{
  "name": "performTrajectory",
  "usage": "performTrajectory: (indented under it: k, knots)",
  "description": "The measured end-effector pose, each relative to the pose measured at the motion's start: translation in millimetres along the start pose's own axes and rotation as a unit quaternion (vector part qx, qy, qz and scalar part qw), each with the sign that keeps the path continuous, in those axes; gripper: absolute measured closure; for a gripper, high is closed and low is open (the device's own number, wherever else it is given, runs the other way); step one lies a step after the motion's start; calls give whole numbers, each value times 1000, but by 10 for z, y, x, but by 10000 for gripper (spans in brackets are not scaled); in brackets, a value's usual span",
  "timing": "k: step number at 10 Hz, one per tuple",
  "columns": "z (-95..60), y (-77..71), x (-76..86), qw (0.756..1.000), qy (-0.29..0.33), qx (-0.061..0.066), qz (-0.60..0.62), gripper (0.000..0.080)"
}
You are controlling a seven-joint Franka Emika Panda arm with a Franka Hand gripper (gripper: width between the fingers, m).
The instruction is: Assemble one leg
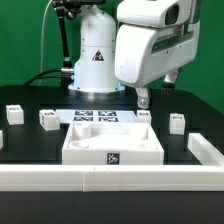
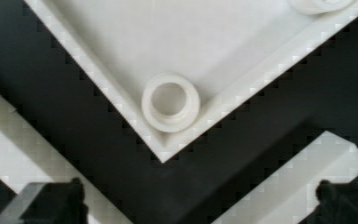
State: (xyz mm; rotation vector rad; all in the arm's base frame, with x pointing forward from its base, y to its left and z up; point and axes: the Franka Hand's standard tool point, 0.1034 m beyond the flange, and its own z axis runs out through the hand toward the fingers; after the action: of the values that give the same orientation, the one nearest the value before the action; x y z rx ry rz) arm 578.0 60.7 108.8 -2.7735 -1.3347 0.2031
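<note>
Four legs, small white posts with marker tags, stand on the black table in the exterior view: two at its left (image 1: 13, 113) (image 1: 47, 120) and two at its right (image 1: 177, 122). My gripper (image 1: 142, 98) hangs open and empty above the near right corner of the wide white square panel (image 1: 112, 140). In the wrist view my gripper (image 2: 204, 208) has its dark fingertips (image 2: 51, 205) wide apart, with nothing between them. Below them lies a corner of the panel (image 2: 202, 45) with a round recess (image 2: 171, 102). No leg shows in the wrist view.
The marker board (image 1: 95, 117) lies behind the panel. A white rail (image 1: 110, 178) runs along the table's front, with another piece at the exterior view's right (image 1: 205, 150). The robot's base (image 1: 95, 55) stands at the back.
</note>
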Motion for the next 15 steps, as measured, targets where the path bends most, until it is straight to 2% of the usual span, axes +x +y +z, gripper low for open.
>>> performTrajectory:
  k: [1, 8, 9, 10, 11, 13, 15]
  knots:
    - [2, 2, -3, 1000, -7, 9, 1, 150]
    - [4, 4, -5, 1000, -8, 8, 1, 150]
    - [18, 6, -11, 1000, -2, 1, -13, 150]
    - [76, -61, -91, 999, 10, -12, -41, 150]
    - [132, -137, -204, 996, 14, -19, -88, 150]
    - [216, -128, -410, 982, 2, -22, -187, 150]
    - [272, -117, -521, 980, -15, -16, -200, 150]
